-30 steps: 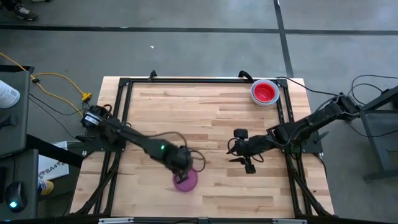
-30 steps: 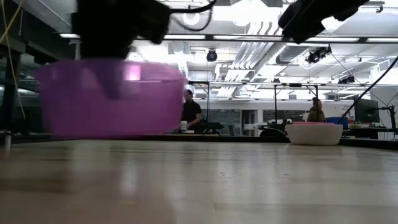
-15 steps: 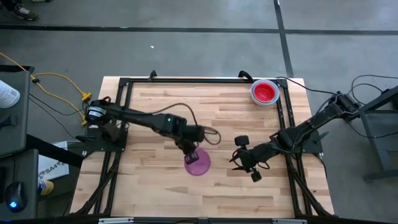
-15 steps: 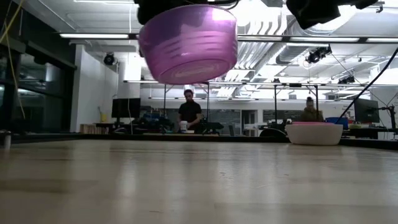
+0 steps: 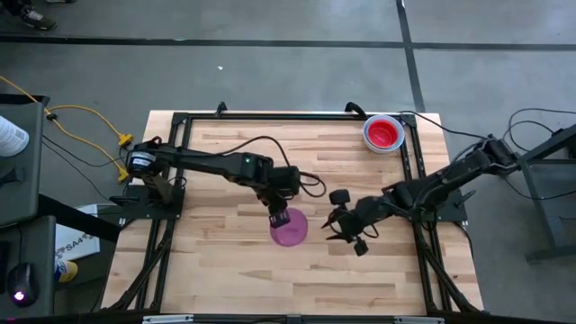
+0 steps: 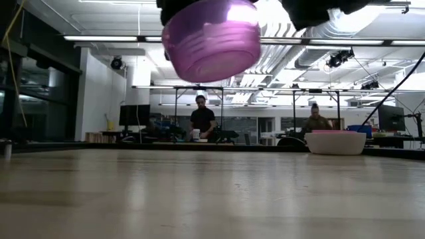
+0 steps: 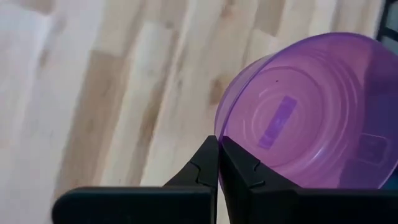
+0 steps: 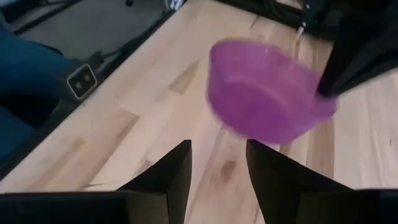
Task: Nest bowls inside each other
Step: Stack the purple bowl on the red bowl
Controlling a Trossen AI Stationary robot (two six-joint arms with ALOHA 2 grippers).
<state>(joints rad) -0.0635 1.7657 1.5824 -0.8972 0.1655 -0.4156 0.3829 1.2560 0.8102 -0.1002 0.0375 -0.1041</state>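
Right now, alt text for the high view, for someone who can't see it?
Top-down view of a wooden table: the left hand, shut on the rim of a purple bowl, holds it near the table's middle. The right hand, open, is just beside the bowl. A red bowl sits in a white one at the table's far right corner.

Floor (image 5: 270, 72): grey concrete all round your table, dark seam lines crossing it, beyond the grippers in the high view.
Table (image 5: 342, 162): light wood planks, black frame at the edges.
Cable (image 5: 81, 121): yellow, on the floor well out past the left arm's base.
Ceiling (image 6: 99, 20): white w/ long strip lights, ducts and pipes, above you in the low view.
Far room: desks, monitor (image 6: 390, 118), glass partitions; two people (image 6: 202, 119) behind the table.
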